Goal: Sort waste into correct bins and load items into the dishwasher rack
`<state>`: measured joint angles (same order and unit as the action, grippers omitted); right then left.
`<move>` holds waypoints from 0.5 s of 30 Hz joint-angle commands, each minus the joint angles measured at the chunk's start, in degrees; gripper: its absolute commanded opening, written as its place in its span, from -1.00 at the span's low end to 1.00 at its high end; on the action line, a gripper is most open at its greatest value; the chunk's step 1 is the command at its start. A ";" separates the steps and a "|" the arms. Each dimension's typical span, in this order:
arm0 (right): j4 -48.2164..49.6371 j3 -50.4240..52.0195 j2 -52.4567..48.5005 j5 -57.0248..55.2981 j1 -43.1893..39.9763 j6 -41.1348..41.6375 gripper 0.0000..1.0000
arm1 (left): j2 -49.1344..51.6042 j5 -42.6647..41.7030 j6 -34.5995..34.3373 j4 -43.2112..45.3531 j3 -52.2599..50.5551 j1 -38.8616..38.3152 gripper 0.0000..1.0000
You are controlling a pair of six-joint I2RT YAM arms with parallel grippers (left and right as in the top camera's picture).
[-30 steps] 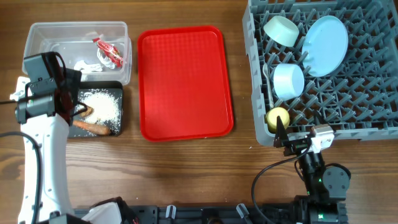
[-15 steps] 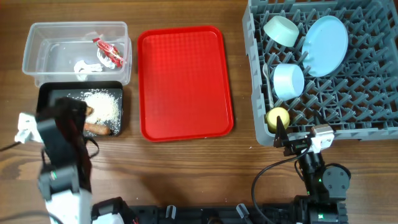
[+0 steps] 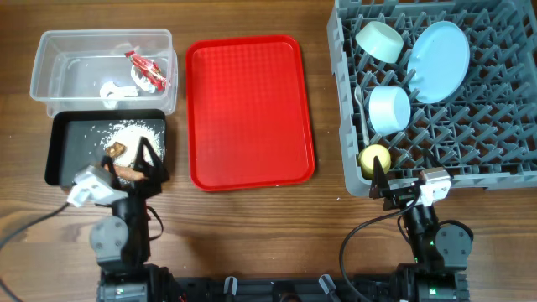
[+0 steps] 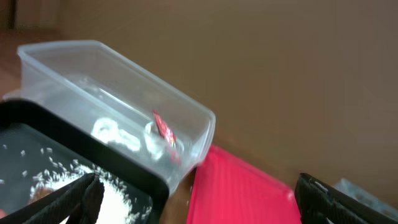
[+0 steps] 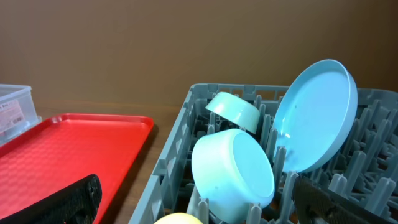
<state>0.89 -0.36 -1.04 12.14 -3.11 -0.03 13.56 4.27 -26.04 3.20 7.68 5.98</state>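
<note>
Near the desk's front edge, left gripper (image 3: 146,163) hung released at the shallow black tray's (image 3: 52,151) front-right corner; right gripper (image 3: 383,184), released, at the grey plastic grid rack's (image 3: 503,161) front-left corner; open wood flanked the flat red tray (image 3: 250,101).

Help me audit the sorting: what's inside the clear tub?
The clear tub holds a red snack wrapper and a crumpled white scrap. Whatever lies beneath them is covered.

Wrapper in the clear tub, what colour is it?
The wrapper is red with white printing. The overhead view shows it best.
</note>
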 commanded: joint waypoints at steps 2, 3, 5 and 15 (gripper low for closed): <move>0.11 0.07 0.46 -0.70 -0.17 0.07 1.00 | -7.10 -4.13 3.37 0.70 -5.40 -0.31 1.00; 0.11 0.07 0.46 -0.70 -0.17 0.07 0.99 | -8.24 -4.09 3.39 0.48 -5.86 -0.31 1.00; 0.11 0.07 0.46 -0.70 -0.17 0.07 0.99 | -10.32 -4.07 3.43 0.42 -6.78 -0.31 1.00; 0.11 0.07 0.46 -0.70 -0.17 0.07 1.00 | -13.42 -6.36 11.10 -5.11 -7.32 -2.78 1.00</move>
<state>0.86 -0.36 -1.04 12.14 -3.11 -0.03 0.82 -0.14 -19.00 0.69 1.02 4.12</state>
